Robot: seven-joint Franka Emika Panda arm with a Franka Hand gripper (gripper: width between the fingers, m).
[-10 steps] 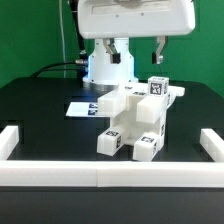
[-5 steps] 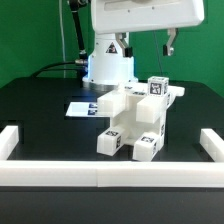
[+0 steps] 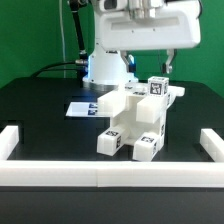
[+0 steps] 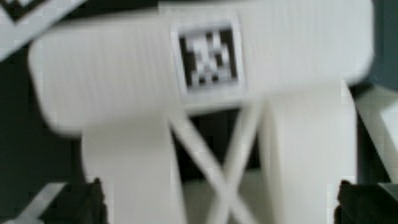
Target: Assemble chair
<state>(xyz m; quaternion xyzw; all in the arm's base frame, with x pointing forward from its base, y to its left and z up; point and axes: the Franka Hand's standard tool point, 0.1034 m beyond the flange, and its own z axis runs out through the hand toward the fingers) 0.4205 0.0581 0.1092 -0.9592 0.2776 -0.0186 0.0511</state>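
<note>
I see the small white blocky plastic chair (image 3: 140, 118) in the centre of the exterior frame, on the black table (image 3: 40, 110). My gripper (image 3: 149, 62) hangs just above it, jaws released and empty, probably to come down around one part.

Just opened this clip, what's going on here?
A single robot arm is working on a small white chair that sits on the black table. Its gripper hangs above the chair with its jaws open, holding nothing and touching nothing. The wrist view looks down onto a tagged part of the chair. The chair's chunky pieces appear joined already. The marker board lies flat behind it.
</note>
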